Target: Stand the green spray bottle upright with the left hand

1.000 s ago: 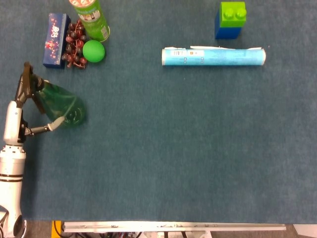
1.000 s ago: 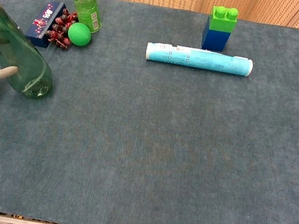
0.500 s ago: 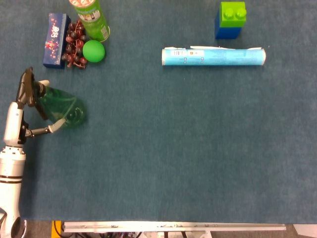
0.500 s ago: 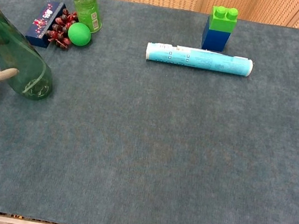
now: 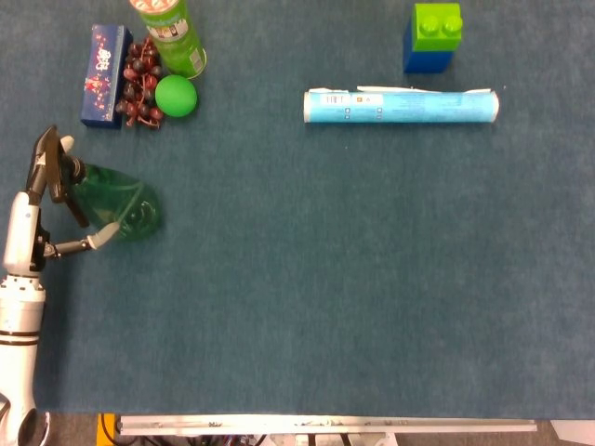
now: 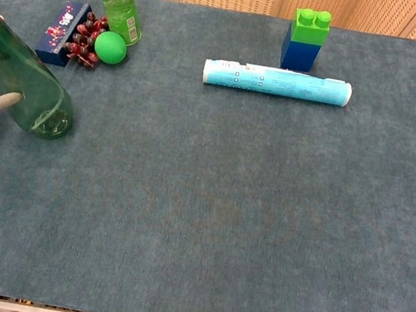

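The green spray bottle (image 5: pixel 119 203) stands upright at the table's left edge, its base on the blue cloth and its dark nozzle (image 5: pixel 51 167) at the top. In the chest view the green spray bottle (image 6: pixel 27 88) reaches from the left border down to its base. My left hand (image 5: pixel 48 240) is open around the bottle from the left side, with a white-tipped finger (image 5: pixel 104 231) near its body; the chest view shows only that fingertip (image 6: pixel 1 100). Neither view shows the right hand.
At the back left stand a green can (image 5: pixel 172 35), a green ball (image 5: pixel 176 96), a bunch of dark grapes (image 5: pixel 139 84) and a blue box (image 5: pixel 103 74). A light blue tube (image 5: pixel 400 105) lies at the back centre, with a green-on-blue block (image 5: pixel 432 37) behind it.
The bottle's top has shifted slightly while its base stayed in place. My left hand has opened and let go and has barely moved.
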Robot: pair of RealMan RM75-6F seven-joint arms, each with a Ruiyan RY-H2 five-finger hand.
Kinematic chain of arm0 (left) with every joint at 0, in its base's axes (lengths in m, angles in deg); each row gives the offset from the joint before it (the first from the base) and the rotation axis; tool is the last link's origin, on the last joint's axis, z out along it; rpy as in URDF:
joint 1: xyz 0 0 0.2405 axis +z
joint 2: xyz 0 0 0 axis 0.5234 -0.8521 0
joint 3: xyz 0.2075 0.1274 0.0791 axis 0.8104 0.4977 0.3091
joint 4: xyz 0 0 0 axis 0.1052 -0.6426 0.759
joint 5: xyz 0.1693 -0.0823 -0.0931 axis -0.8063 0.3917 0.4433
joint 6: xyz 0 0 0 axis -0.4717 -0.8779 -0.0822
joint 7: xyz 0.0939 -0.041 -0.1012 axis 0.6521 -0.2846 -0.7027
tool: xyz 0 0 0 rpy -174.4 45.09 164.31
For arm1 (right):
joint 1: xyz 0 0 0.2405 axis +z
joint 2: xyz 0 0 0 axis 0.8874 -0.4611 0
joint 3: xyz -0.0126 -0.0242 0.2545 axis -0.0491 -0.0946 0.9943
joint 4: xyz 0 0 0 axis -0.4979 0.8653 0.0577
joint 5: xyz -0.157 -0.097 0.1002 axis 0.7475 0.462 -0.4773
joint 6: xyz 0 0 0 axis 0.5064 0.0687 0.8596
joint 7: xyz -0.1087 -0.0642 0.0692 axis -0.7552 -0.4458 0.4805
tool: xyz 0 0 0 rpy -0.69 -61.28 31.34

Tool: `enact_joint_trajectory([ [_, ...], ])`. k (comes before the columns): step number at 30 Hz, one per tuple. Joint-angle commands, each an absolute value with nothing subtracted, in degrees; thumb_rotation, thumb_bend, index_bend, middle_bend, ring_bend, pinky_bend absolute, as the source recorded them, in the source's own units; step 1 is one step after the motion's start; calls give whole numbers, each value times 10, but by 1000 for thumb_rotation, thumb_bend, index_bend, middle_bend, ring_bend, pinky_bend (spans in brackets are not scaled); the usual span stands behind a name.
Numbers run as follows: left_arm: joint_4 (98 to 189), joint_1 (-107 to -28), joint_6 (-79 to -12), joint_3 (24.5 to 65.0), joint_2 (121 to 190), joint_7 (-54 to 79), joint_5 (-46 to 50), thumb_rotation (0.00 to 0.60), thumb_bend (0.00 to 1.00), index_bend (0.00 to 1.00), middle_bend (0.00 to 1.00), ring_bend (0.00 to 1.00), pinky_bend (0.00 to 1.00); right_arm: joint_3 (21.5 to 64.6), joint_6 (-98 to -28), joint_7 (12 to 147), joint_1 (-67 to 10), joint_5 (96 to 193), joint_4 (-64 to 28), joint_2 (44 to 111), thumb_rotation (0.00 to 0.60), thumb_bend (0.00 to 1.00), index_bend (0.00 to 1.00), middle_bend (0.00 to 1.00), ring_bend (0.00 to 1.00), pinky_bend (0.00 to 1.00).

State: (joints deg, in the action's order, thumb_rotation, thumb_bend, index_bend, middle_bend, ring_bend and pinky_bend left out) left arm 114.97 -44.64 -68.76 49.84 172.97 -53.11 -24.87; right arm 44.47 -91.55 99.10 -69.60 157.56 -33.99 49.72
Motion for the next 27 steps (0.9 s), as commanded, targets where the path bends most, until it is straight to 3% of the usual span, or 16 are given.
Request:
enact_joint_trajectory([
  [1,1150,-444,-692,499,1728,-535,-250,600,0,105,0,55,161,445,-916,991,-696,1576,-340,497,600,96,485,338,255,359],
  [27,1223,-429,-705,494,1660,-497,-245,600,0,136,0,52,154,445,-913,994,-695,1575,-339,497,600,96,485,338,255,359],
])
